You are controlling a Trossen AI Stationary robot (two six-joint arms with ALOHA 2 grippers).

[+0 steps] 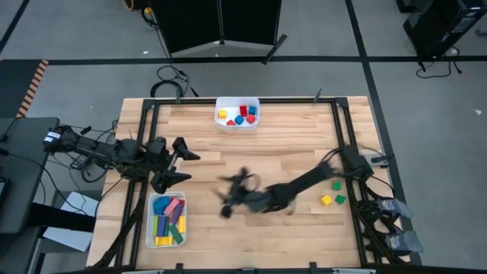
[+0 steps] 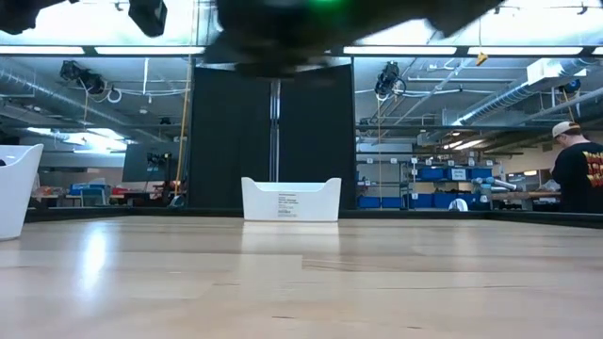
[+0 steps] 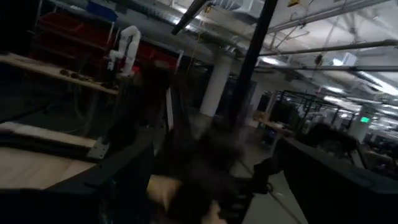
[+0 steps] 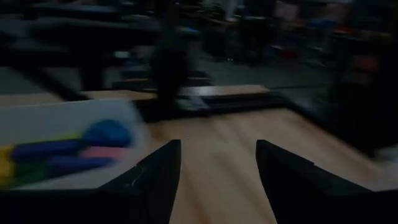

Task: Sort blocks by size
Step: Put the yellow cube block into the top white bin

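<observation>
Closest to the near edge of the table point(image 1: 251, 236) sits a white tray point(image 1: 166, 221) on the left side, packed with longer bars point(image 1: 169, 219) in blue, pink, yellow, green and red. Just beyond it, the left gripper point(image 1: 181, 162) hangs above the wood with its two fingers spread wide, nothing between them. Out toward the middle of the table the right arm reaches across from the right side, and the right gripper point(image 1: 230, 196) there is smeared with motion; from its own wrist camera the fingers point(image 4: 155, 177) stand apart with bare wood showing between them, and I see no block in them. That same camera catches the near tray point(image 4: 62, 127) with a blue and a pink bar inside.

Off to the right, three loose cubes point(image 1: 332, 193) lie on the wood close together, one yellow and two green. At the far edge stands a second white tray point(image 1: 237, 113) holding small red, blue and yellow cubes point(image 1: 240, 116). Beyond the table, a person point(image 2: 577, 174) in a cap stands at a bench.
</observation>
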